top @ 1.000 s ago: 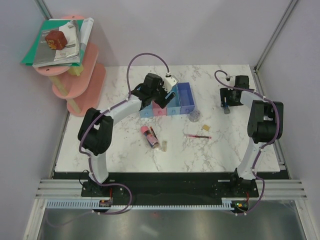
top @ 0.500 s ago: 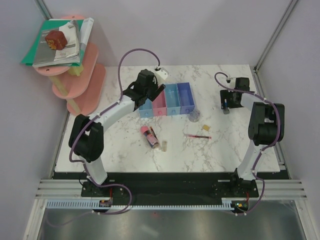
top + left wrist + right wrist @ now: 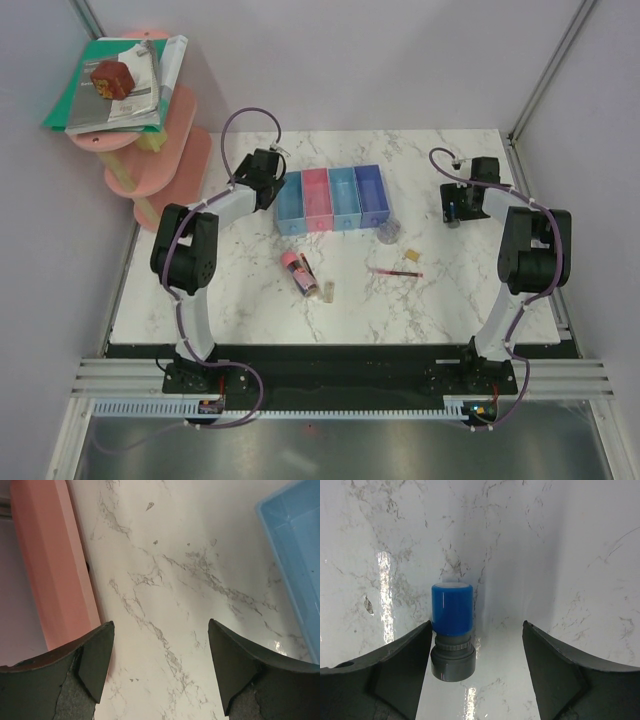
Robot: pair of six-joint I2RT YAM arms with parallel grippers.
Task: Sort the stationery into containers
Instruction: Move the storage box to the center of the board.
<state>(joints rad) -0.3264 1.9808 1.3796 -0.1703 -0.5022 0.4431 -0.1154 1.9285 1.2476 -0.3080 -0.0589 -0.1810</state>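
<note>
Left gripper (image 3: pixel 160 630), jaws wide and empty, hangs over the marble table (image 3: pixel 165 570) at 9 o'clock of the tray row (image 3: pixel 318 224), likely keeping it accessible. Right gripper (image 3: pixel 476 630), jaws wide, frames the lying blue-capped cylinder (image 3: pixel 451 630), evidently aligned for grasping.

Pink shelf (image 3: pixel 178 165) beside table (image 3: pixel 450 290)
At the far-left corner; books and papers (image 3: pixel 135 95) stacked on top, a brown block (image 3: pixel 112 78) on them.
</note>
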